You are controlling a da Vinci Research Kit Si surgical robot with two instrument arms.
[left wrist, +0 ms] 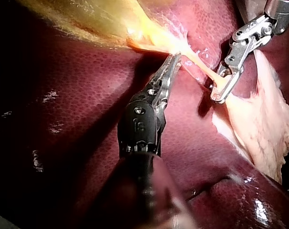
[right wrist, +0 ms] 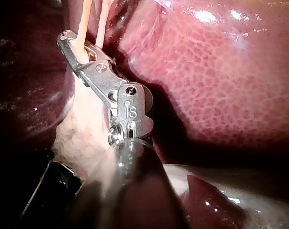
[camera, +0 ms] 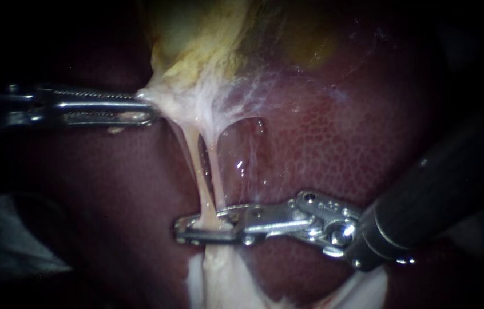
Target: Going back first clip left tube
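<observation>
Gripping the white tissue (camera: pixel 196 106) below the gallbladder (camera: pixel 196 40), your left instrument (camera: pixel 149 109) reaches in from nine o'clock, jaws clamped on it. Your right instrument (camera: pixel 205 228) enters from four o'clock, jaws closed on the left tube (camera: pixel 193 163), which crosses the gap toward six o'clock over the liver (camera: pixel 322 143).

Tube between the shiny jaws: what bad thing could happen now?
The left tube is clamped in the right instrument's closed jaws, so backing out crooked could snag or tear it.
The left instrument is shut on the tissue and holds it taut, so the thin tubes are stretched and might rip.
The right tube lies close by and could get hooked.
</observation>
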